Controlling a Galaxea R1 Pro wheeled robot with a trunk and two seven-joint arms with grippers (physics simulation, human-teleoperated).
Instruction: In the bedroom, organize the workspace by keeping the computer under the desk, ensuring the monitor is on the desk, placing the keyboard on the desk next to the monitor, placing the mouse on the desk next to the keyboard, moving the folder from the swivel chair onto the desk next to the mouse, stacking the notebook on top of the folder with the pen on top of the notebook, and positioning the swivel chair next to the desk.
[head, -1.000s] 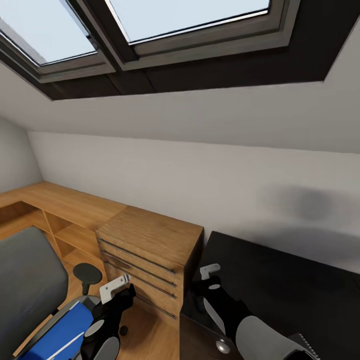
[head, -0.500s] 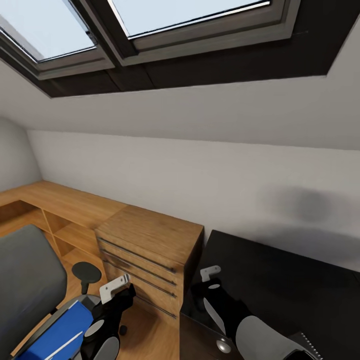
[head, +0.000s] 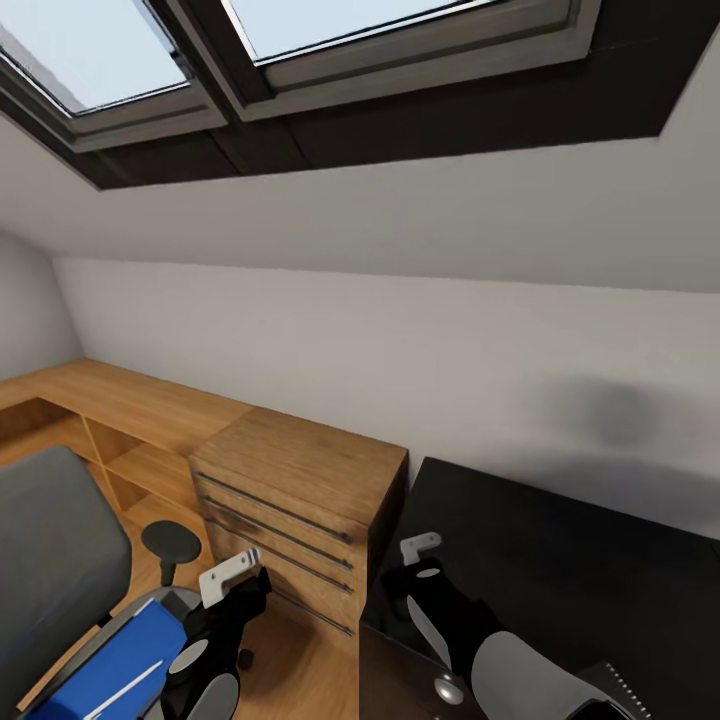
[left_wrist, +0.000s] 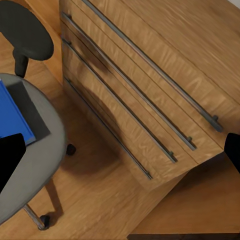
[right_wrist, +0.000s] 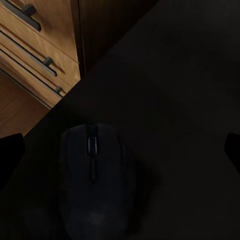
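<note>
The grey swivel chair (head: 55, 560) stands at lower left, with the blue folder (head: 105, 665) flat on its seat and a thin white pen (head: 135, 682) on the folder. My left gripper (head: 245, 595) hangs open beside the seat, in front of the wooden chest; the left wrist view shows the folder (left_wrist: 12, 115) and the chair seat (left_wrist: 42, 150) beneath it. My right gripper (right_wrist: 120, 150) is open above the dark mouse (right_wrist: 95, 180), which rests on the black desk (head: 570, 570). The corner of the greyish notebook (head: 625, 692) lies on the desk at lower right.
A light wooden chest (head: 300, 490) with long bar handles stands between the chair and the desk. A low wooden shelf unit (head: 120, 410) runs along the wall to the left. The chair's black armrest (head: 170, 545) is near the chest. Skylights sit in the sloped ceiling above.
The whole view has shifted slightly, with the skylights sliding up in the picture. Both arms and the task's things keep their places.
</note>
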